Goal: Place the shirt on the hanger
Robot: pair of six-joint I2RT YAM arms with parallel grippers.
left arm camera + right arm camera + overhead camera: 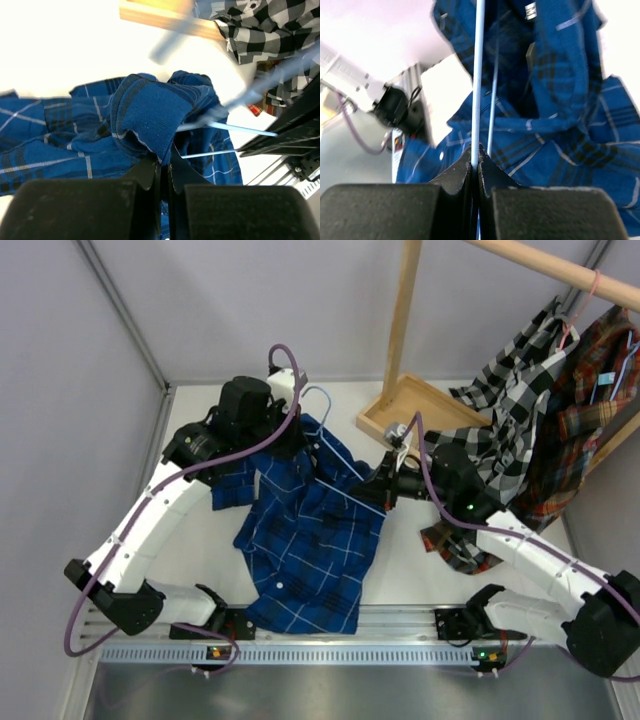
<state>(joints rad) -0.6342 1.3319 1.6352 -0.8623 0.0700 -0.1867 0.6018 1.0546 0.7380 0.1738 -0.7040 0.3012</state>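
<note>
Left fingers pinch the shirt, right fingers clamp the hanger, its frame mostly in plain view beyond them.

My shirt is dark blue plaid, crossed with thin white and light-blue lines. The hanger is pale blue wire. My left gripper and right gripper are black. At the white table's far right corner: a tan wooden tray, a black-and-white checked shirt, a red-brown plaid shirt.
</note>
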